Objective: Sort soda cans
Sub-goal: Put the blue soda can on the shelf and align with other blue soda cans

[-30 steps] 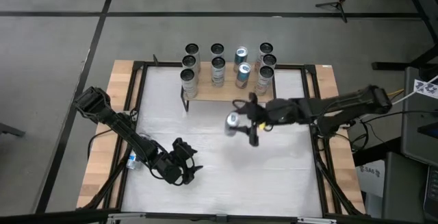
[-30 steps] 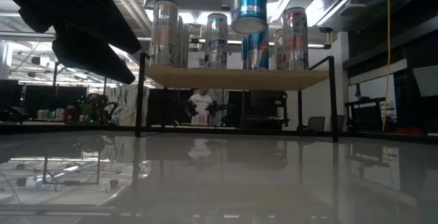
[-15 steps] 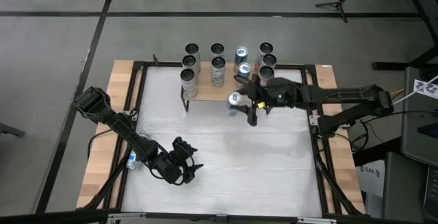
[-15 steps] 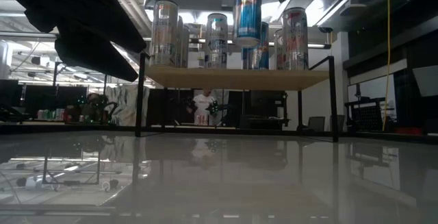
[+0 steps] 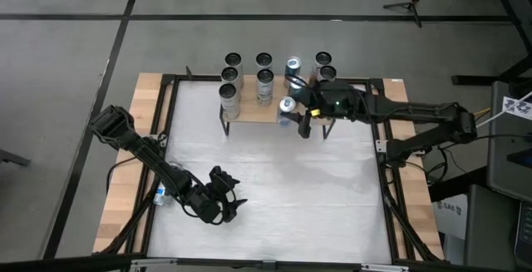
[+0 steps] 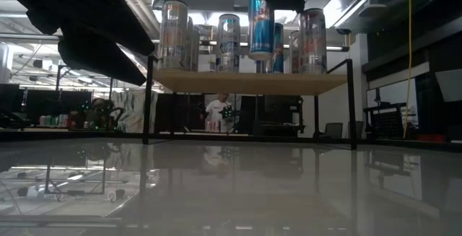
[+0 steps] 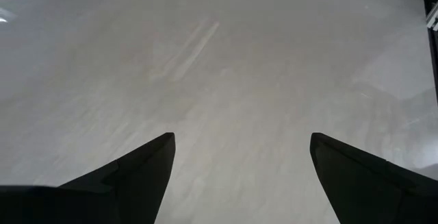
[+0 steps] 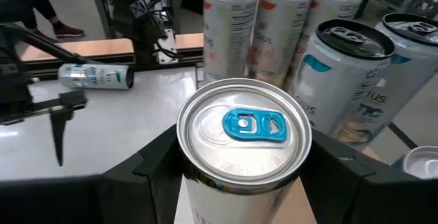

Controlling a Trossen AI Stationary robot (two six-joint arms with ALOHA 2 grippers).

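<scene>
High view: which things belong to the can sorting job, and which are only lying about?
Job:
- held can, in right gripper
- cans on shelf
- wooden shelf
- lone can on its side, at the table's left edge

Lying about:
- left gripper, open, idle

Upright soda cans (image 5: 264, 77) on shelf (image 5: 253, 116)

Soda cans (image 5: 264, 86): thin metal, silver, smooth; printed labels semi-glossy, catching light in low view. Held can (image 8: 244, 131): brushed metal lid, bright sheen, blue pull tab, glossy. Shelf (image 6: 249, 81): pale wood board, matt, on black metal legs. Counter (image 5: 274, 180): white top, smooth, glossy enough to mirror room in low view; faint scuff streaks in left wrist view. Counter edges: bare light wood, matt. Frame: black metal bars. Arms, right gripper (image 5: 306, 116) and left gripper (image 5: 221, 197): dark matt plastic or metal, cannot tell which.
</scene>
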